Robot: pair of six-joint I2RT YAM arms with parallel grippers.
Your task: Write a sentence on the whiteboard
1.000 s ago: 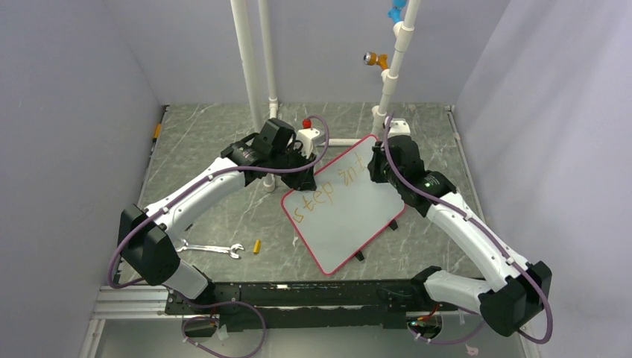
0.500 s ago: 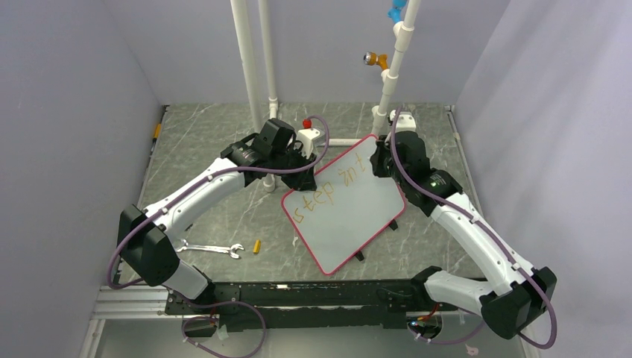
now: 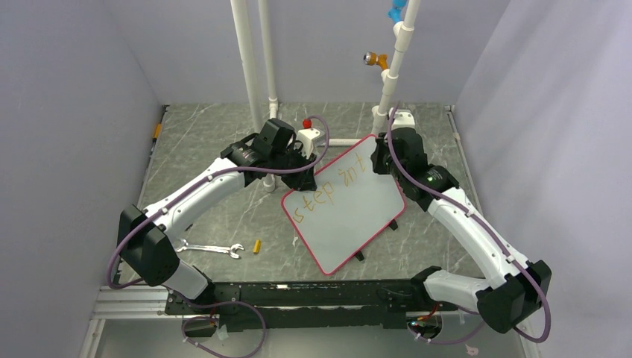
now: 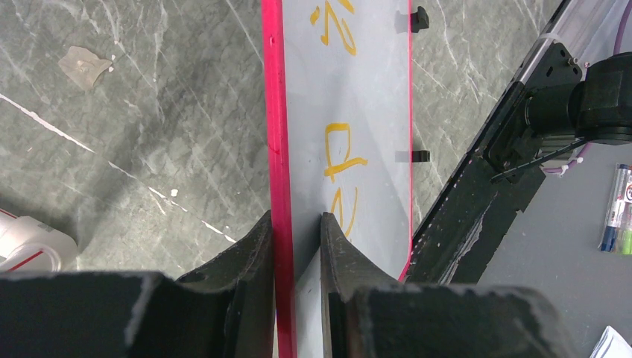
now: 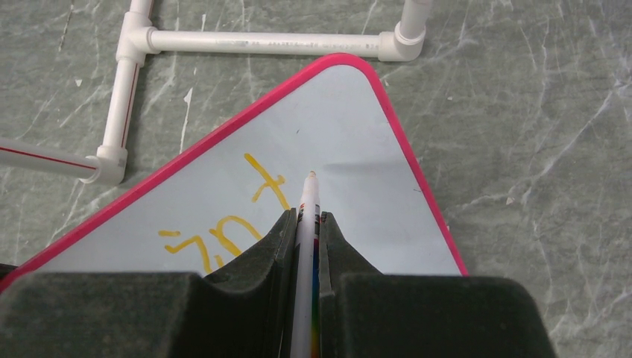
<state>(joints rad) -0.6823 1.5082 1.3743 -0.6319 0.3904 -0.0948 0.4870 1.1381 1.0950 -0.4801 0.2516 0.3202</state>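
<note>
A: Which step is in hand?
B: Writing is under way. The sentence is reading "step int" so far, in orange-yellow, running toward the far corner of the whiteboard. The board is sitting tilted around the middle of the surface, with its far corner reaching toward the white pipe frame by the far edge.
A: Hands?
B: The left hand is pinching the board's red rim, one finger on each face, steadying it. The right hand is pressing together on the marker. The tip is pointing at blank board just past the "t"; whether it is touching, I cannot tell.
A: Next move?
B: Likely an "o": tip going down beside the "t", a small closed loop, light pressure so the board is not slipping in the left pinch
</note>
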